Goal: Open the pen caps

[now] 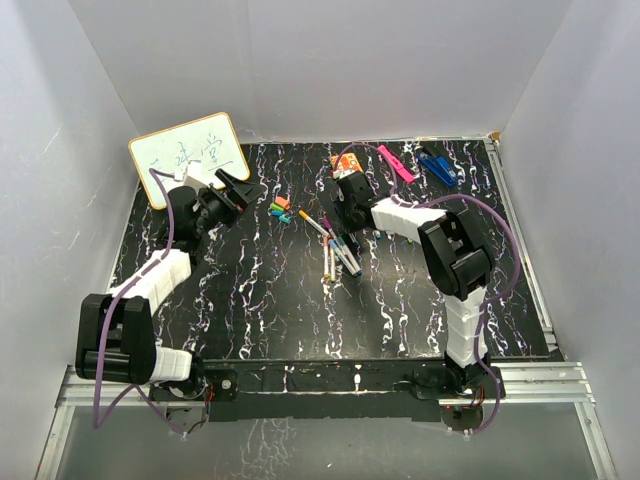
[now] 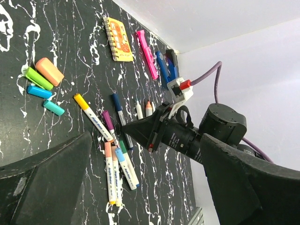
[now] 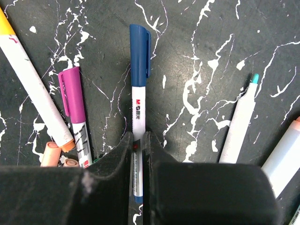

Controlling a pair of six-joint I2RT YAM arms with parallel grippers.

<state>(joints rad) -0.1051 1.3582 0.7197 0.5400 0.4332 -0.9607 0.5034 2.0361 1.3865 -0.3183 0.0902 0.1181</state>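
The black marbled table bears pens, loose caps, an orange notepad, pink highlighter, blue stapler.

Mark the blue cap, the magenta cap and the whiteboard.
blue cap (image 3: 139, 56), right wrist view, middle of the cap.
magenta cap (image 3: 71, 93), right wrist view, middle of the cap.
whiteboard (image 1: 190, 155), top external view, centre of its face.

The whole table is seen from high above its near edge, looking down from afar. From the left wrist, it is viewed obliquely at mid range, across toward the right arm. From the right wrist, the surface is seen very close, nearly straight down. The pens are shared by all three views.
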